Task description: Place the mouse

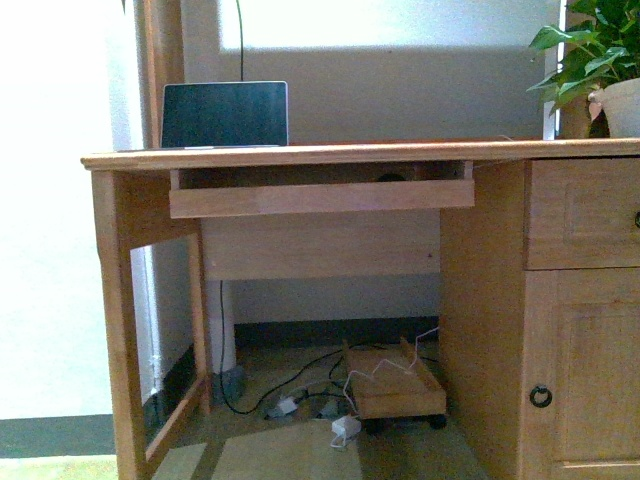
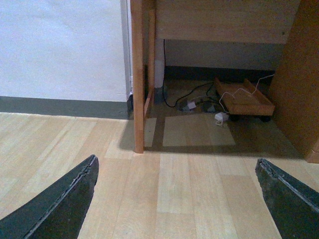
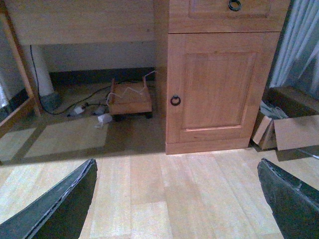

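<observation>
Left claw (image 2: 176, 159) and right claw (image 3: 177, 161) are both waiting open and empty, with the mouse not yet in hand.

Both are hanging low over the floor with jaws spread wide, probably ready for a pickup. In the front view the laptop (image 1: 225, 114) is sitting at ten o'clock on the desk (image 1: 400, 153), and the plant (image 1: 590, 50) at two o'clock. The pull-out tray (image 1: 320, 197) is standing open, likely as the landing spot. A dark bump (image 1: 390, 177) peeking over its rail may be the mouse; too small to tell.
</observation>
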`<action>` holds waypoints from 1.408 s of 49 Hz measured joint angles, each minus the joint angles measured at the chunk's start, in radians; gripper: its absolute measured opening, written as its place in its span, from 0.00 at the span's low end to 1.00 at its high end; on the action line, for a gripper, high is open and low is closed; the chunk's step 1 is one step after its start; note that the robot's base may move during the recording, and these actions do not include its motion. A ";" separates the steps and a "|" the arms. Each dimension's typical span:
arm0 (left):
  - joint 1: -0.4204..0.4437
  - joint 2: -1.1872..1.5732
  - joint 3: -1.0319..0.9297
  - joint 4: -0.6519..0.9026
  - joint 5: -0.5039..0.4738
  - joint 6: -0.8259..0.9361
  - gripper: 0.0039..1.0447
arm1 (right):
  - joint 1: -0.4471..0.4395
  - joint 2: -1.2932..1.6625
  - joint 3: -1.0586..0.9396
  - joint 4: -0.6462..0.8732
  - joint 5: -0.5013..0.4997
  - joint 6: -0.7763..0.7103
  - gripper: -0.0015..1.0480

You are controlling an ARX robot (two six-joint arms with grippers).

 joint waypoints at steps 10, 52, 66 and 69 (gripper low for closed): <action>0.000 0.000 0.000 0.000 0.000 0.000 0.93 | 0.000 0.000 0.000 0.000 0.000 0.000 0.93; 0.000 0.000 0.000 0.000 0.000 0.000 0.93 | 0.000 0.000 0.000 0.000 0.000 0.000 0.93; 0.000 0.000 0.000 0.000 0.000 0.000 0.93 | 0.000 0.000 0.000 0.000 0.000 0.000 0.93; 0.000 0.000 0.000 0.000 0.000 0.000 0.93 | 0.000 0.000 0.000 0.000 0.000 0.000 0.93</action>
